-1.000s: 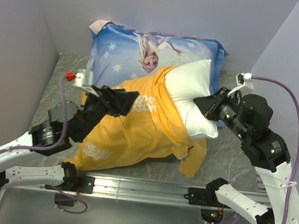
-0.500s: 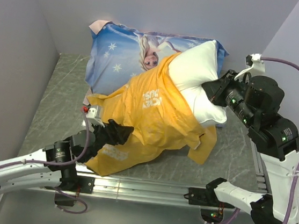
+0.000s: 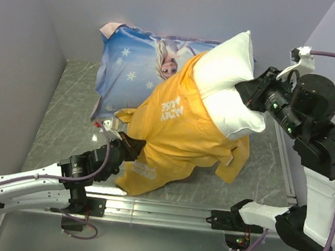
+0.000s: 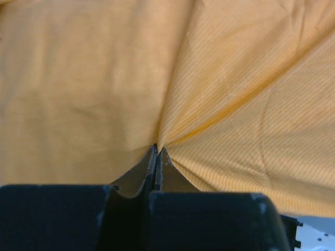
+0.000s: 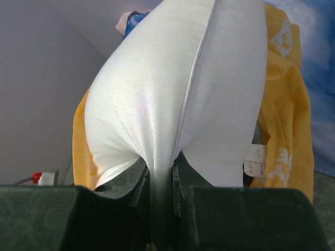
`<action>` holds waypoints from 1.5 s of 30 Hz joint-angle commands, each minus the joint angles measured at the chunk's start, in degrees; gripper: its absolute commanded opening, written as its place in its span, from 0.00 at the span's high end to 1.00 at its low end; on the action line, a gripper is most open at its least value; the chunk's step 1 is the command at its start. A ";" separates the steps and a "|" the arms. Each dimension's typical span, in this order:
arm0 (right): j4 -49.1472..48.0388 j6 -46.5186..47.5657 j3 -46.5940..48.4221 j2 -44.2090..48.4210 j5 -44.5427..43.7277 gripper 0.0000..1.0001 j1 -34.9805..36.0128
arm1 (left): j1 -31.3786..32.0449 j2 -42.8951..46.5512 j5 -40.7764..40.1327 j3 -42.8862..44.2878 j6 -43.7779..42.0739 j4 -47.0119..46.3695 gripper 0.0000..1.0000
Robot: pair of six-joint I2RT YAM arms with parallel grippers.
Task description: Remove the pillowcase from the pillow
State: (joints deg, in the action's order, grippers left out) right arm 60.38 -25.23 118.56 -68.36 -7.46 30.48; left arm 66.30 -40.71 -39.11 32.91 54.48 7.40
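Note:
The yellow-orange pillowcase (image 3: 179, 127) with white lettering covers the lower half of the white pillow (image 3: 228, 72), whose bare upper half sticks out at the back right. My left gripper (image 3: 130, 148) is at the case's near left edge. In the left wrist view its jaws (image 4: 158, 150) are shut on a pinch of the yellow fabric (image 4: 104, 78), which pulls into creases. My right gripper (image 3: 246, 97) is shut on a fold of the pillow (image 5: 172, 94), holding that end raised. A small tag (image 5: 255, 159) hangs beside the pillowcase (image 5: 285, 104).
A blue Elsa-printed pillow (image 3: 138, 61) lies at the back, partly under the yellow case. The grey marbled table (image 3: 66, 108) is walled on the left, back and right. A metal rail (image 3: 164, 210) runs along the near edge.
My left gripper came down to the case's near left edge and shut on the fabric. My right gripper drew the pillow up and to the back right, baring more white.

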 commanded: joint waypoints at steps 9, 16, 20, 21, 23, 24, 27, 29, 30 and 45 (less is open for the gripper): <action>-15.81 2.03 11.70 5.85 -9.75 1.00 -0.60 | -0.03 -7.62 -10.02 -5.65 18.47 10.82 1.00; -21.00 4.22 10.99 10.17 -14.07 1.00 -0.60 | -2.66 -12.64 -5.54 -10.31 19.70 3.95 1.00; -20.48 4.75 12.57 10.17 -13.98 1.00 -0.60 | -5.48 -14.66 -1.67 -11.90 18.82 0.60 1.00; -20.48 4.76 12.22 10.26 -13.72 1.00 -0.51 | -5.66 -15.01 -1.06 -11.90 18.39 0.16 1.00; -21.44 4.58 9.68 11.31 -13.37 1.00 -0.51 | -5.66 -15.28 -0.88 -11.64 18.03 -0.02 1.00; -22.05 4.58 8.54 11.75 -13.37 1.00 -0.51 | -5.66 -15.28 -0.88 -11.46 17.60 0.07 1.00; -23.82 4.67 6.41 13.07 -13.63 1.00 -0.60 | -6.71 -16.06 0.69 -10.93 15.67 -0.10 0.99; -23.20 5.02 8.08 12.64 -14.24 1.00 -0.60 | -8.55 -17.21 3.06 -11.28 14.70 -1.67 0.99; -22.94 5.37 9.04 12.20 -14.42 1.00 -0.60 | -10.30 -18.26 4.56 -11.72 14.17 -2.73 0.99; -26.45 -0.95 -6.29 10.43 0.34 1.00 -0.42 | -4.44 -27.49 29.97 -1.11 -6.84 -26.74 0.72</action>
State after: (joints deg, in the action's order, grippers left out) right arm 55.42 -21.80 117.36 -59.13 -11.22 30.33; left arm 59.22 -67.48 -14.15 26.17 54.00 -17.08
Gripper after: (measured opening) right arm 0.198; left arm 0.210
